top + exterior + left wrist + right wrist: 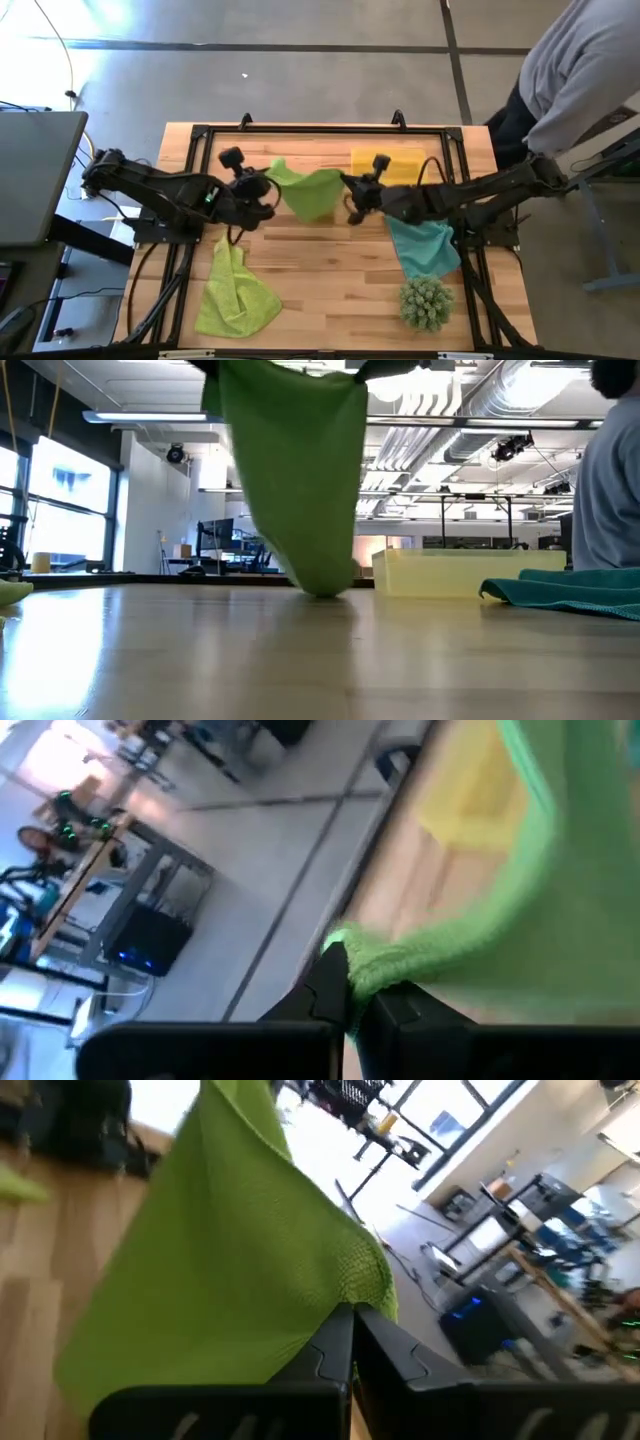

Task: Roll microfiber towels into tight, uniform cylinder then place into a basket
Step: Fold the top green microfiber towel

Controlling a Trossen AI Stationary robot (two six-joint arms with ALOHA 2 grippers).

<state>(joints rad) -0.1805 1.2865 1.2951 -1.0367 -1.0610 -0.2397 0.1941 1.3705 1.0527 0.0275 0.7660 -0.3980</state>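
From above, the left hand (268, 187) and right hand (350, 197) each pinch a corner of one lime towel (308, 190), stretched between them over the tabletop (330, 290); the second lime towel (235, 290) and the teal towel (425, 248) lie unrolled, and the yellow basket (405, 163) looks empty. Low down, the lifted towel's bottom edge seems to brush the wood. Both wrist views show fingers clenched on cloth. Nothing seems rolled yet; all three remain.

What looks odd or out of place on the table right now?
Nothing is damaged or spilled. The teal towel and one lime-green towel lie crumpled, unrolled. A spiky green plant sits by the teal one, unrelated to towel rolling. The yellow basket looks empty.
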